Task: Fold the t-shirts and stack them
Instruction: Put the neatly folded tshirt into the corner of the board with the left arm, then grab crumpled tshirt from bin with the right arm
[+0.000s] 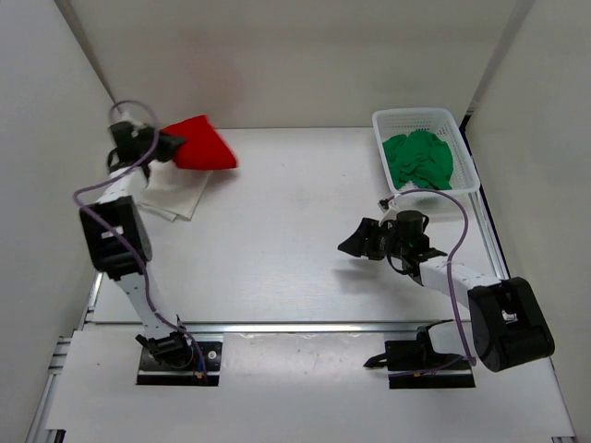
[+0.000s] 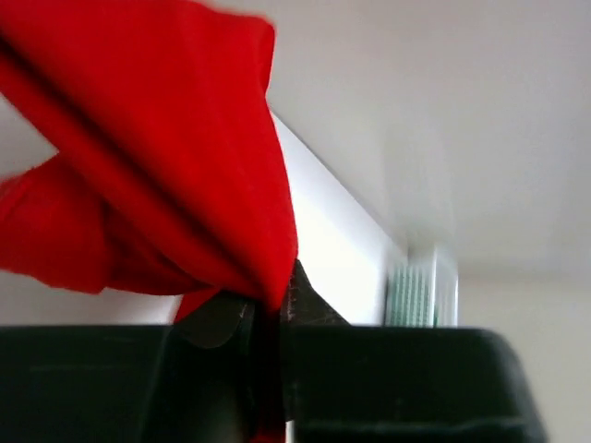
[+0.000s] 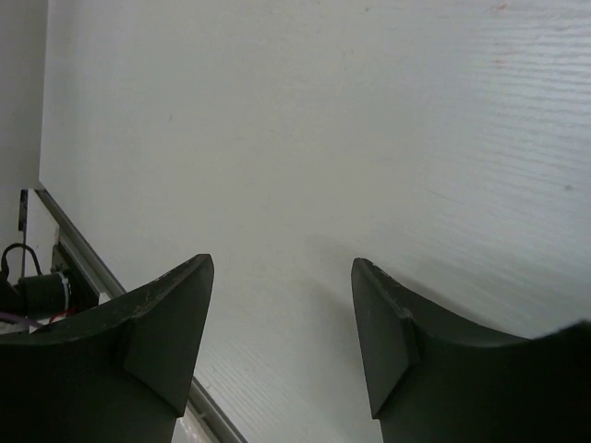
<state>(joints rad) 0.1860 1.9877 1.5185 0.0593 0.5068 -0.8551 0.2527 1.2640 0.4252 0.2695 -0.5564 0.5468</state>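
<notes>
Table [image 1: 305, 240]: no finished stack lies on it yet; your work sits at its far left and far right.
Basket [image 1: 416, 114]: far right; it holds the green t-shirt [image 1: 418, 160], bunched up and unfolded, so that one is wholly left to do.
White t-shirt [image 1: 177, 198]: far left, lying flat and looking folded (likely the base of your stack).
Red t-shirt [image 1: 205, 145]: far left, lifted by the white one's far edge, hanging in a wedge; not yet set down.
Left gripper [image 2: 268, 318]: clenched on the red t-shirt's edge.
Right gripper [image 3: 282, 305]: partly open, holding nothing, over the table near right.
Progress: I judge one done, one in hand, one waiting.
</notes>
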